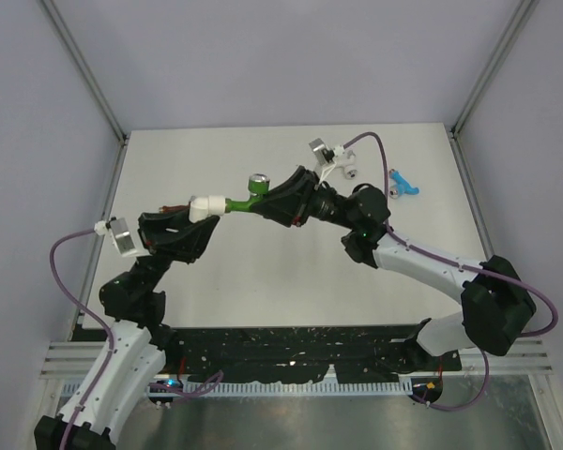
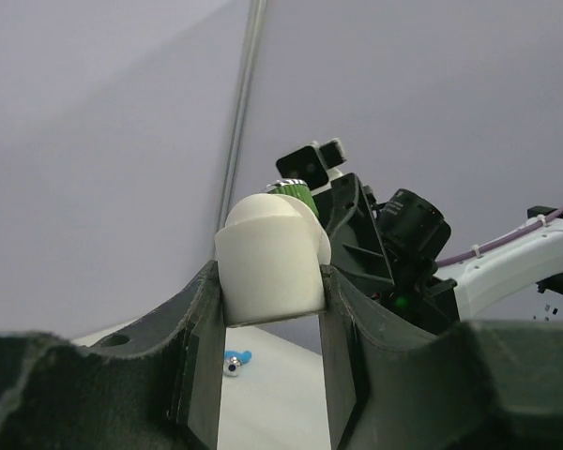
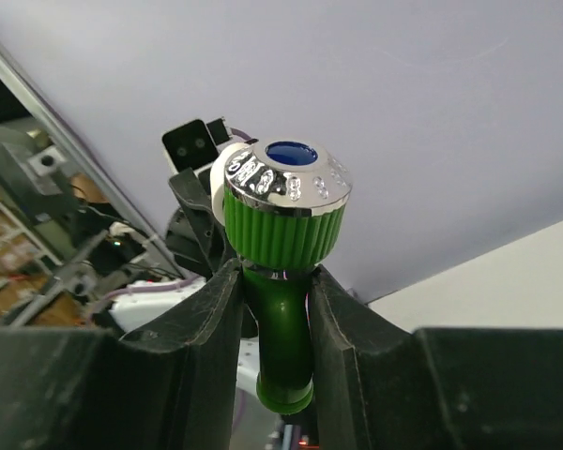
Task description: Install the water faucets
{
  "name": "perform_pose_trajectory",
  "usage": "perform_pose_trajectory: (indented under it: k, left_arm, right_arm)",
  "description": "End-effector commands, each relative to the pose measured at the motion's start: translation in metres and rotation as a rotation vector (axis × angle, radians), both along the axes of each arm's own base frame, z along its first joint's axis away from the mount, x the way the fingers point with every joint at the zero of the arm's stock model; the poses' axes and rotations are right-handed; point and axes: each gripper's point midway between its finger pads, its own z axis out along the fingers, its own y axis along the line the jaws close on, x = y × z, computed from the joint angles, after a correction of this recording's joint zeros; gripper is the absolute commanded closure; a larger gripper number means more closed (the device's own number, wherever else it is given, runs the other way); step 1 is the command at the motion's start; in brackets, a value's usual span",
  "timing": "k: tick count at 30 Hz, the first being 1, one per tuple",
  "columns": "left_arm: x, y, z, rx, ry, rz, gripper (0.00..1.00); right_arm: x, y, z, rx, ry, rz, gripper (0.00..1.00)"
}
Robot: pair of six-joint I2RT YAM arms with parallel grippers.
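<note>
A green faucet (image 1: 236,202) with a silvery knob (image 1: 258,182) hangs above the table's middle, its stem pointing into a white pipe fitting (image 1: 204,204). My right gripper (image 1: 266,201) is shut on the green faucet's stem (image 3: 283,319), just below the ribbed cap (image 3: 283,225). My left gripper (image 1: 195,216) is shut on the white fitting (image 2: 267,255), pinched between both pads. The green faucet (image 2: 296,192) peeks out behind the fitting. A blue faucet (image 1: 403,183) lies on the table at the back right, also visible between the left jaws (image 2: 235,361). A white faucet (image 1: 340,172) lies near it.
A brown piece (image 1: 174,206) shows behind the left gripper. The pale table (image 1: 291,281) is framed by grey walls and metal posts (image 1: 84,70). A black perforated strip (image 1: 291,352) runs along the near edge by the arm bases.
</note>
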Motion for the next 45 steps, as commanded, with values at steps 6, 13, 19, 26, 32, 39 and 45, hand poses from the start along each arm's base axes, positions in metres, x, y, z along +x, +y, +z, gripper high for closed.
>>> perform_pose_trajectory:
  k: [6,13,19,26,32,39,45]
  left_arm:
    - [-0.056,0.0,0.046,-0.014,-0.329,-0.073,1.0]
    - [-0.017,0.017,0.032,-0.109,-0.066,0.037,1.0]
    - [0.019,0.031,0.009,-0.13,0.291,0.146,1.0]
    - [0.035,0.036,-0.001,-0.182,0.6,0.172,1.0]
    - [0.043,0.021,-0.018,-0.155,0.822,0.107,1.0]
    - [0.05,0.026,-0.032,-0.153,0.906,0.161,1.0]
    - [0.049,0.022,-0.035,-0.133,0.951,0.142,1.0]
  right_arm:
    - [0.034,-0.014,0.019,0.107,0.368,0.054,0.68]
    - [0.05,-0.032,0.014,0.052,0.254,-0.108,0.47]
    - [0.06,-0.059,0.011,-0.086,-0.084,-0.386,0.32]
    - [0.041,-0.072,0.01,-0.172,-0.604,-0.578,0.27]
    - [0.02,-0.054,-0.015,-0.384,-1.095,-0.745,0.17]
    - [0.007,-0.05,-0.015,-0.519,-1.507,-1.007,0.12]
    - [0.011,-0.027,-0.038,-0.7,-1.8,-1.08,0.07]
